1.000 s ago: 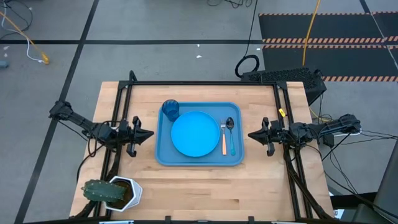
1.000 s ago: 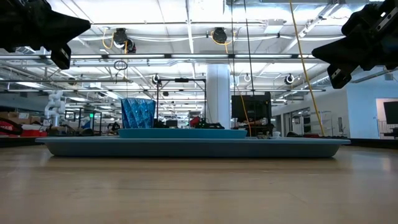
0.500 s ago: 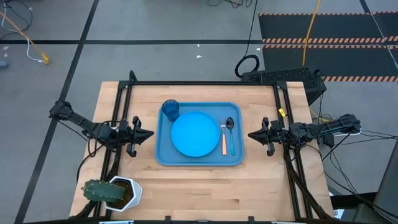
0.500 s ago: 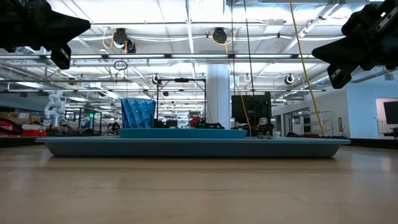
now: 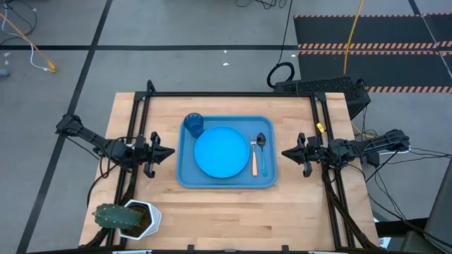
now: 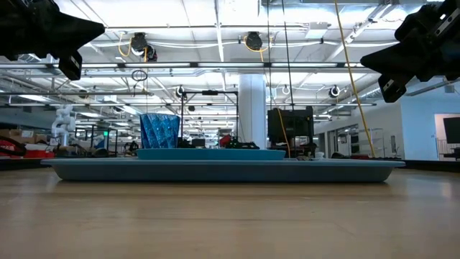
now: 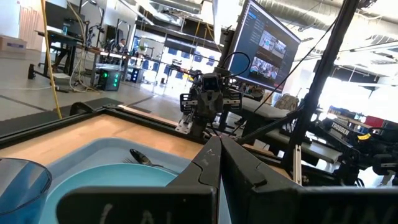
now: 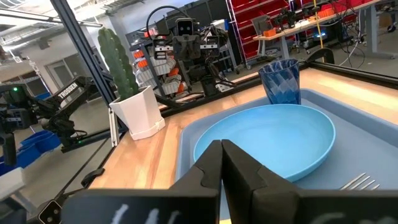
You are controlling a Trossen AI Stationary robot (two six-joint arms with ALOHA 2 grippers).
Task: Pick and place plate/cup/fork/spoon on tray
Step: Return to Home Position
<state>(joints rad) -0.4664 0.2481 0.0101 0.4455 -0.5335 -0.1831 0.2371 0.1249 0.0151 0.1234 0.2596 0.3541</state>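
The rectangular blue tray (image 5: pixel 187 176) lies at the table's middle. On it rest the round blue plate (image 5: pixel 222 152), the dark-blue cup (image 5: pixel 193 125) upright at its far left corner, and the orange-handled fork (image 5: pixel 254 161) and blue-handled spoon (image 5: pixel 263 156) side by side along its right part. My left gripper (image 5: pixel 171 152) is shut and empty just left of the tray, above the table. My right gripper (image 5: pixel 284 152) is shut and empty just right of the tray. The plate (image 8: pixel 273 140) and cup (image 8: pixel 280 82) show in the right wrist view.
A potted cactus in a white pot (image 5: pixel 127 218) stands at the table's near left corner. A black metal frame (image 5: pixel 233 94) runs along the table's far, left and right sides. Bare wood lies between the tray and the near edge.
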